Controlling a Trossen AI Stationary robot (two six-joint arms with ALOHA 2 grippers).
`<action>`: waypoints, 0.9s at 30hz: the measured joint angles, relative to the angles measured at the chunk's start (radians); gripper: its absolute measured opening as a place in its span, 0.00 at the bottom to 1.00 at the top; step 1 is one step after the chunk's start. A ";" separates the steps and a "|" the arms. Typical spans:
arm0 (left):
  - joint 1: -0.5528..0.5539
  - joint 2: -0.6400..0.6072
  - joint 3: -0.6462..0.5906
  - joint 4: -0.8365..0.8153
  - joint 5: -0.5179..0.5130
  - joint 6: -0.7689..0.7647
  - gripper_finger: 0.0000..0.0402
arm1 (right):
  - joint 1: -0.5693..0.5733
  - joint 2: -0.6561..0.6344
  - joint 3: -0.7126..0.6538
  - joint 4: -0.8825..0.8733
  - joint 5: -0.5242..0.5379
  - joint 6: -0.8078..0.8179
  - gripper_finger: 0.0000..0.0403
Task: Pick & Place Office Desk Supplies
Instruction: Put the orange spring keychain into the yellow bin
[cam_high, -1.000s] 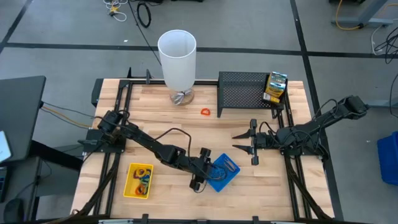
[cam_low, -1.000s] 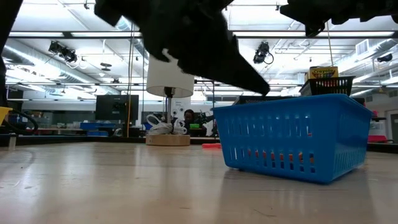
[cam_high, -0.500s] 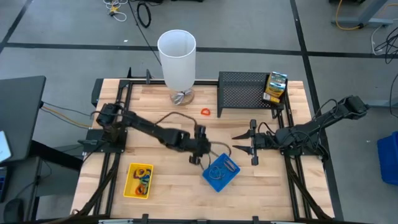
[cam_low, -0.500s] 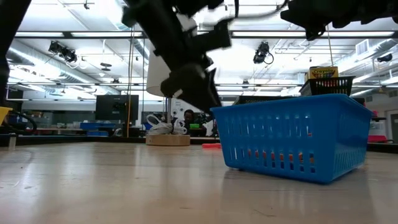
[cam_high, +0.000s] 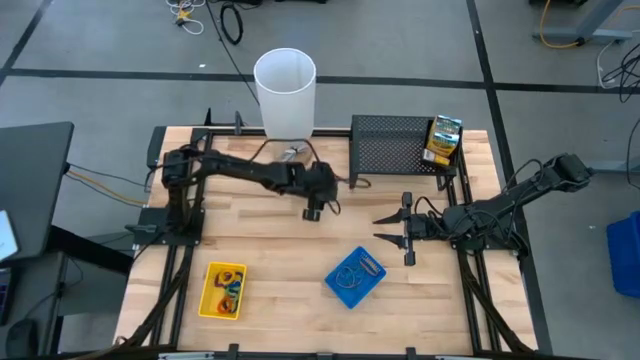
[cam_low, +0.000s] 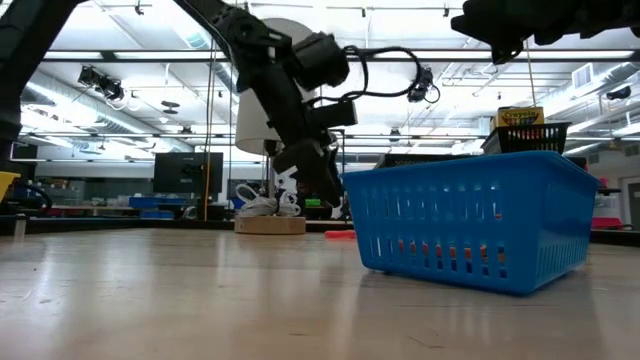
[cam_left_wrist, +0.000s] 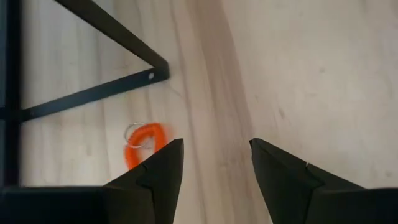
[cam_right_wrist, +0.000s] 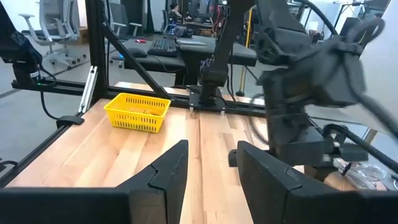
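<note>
The left gripper (cam_high: 314, 212) hangs just above the table's middle, a little left of centre in the overhead picture, fingers spread with bare wood showing between them and nothing held. In its own wrist picture the orange rubber band (cam_left_wrist: 142, 143) lies at lower left, partly tucked behind the left finger (cam_left_wrist: 158, 177), so the loop sits off to one side of the gap rather than inside it. The band looks stretched into a short oval, its long axis running roughly along the grain, close to a leg of the black mesh rack (cam_high: 395, 146). From overhead the band itself is hidden under the arm.

The left arm is plainly the nearer one. The right gripper (cam_high: 390, 228) waits right of centre, fingers apart and empty, well away from the band.

I'd say the gripper needs to shift sideways until the loop sits between the fingers. The blue basket (cam_high: 355, 277) and yellow basket (cam_high: 223, 289) sit lower in the frame.
</note>
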 joint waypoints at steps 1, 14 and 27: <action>0.017 0.000 0.000 0.002 0.038 0.004 0.49 | 0.000 0.000 0.000 0.000 0.000 -0.002 0.37; 0.184 0.043 0.039 0.014 0.250 0.000 0.48 | -0.001 0.000 0.000 0.003 0.000 -0.012 0.37; 0.186 0.239 0.304 -0.266 0.234 0.033 0.46 | -0.005 0.000 0.000 0.008 0.000 -0.009 0.37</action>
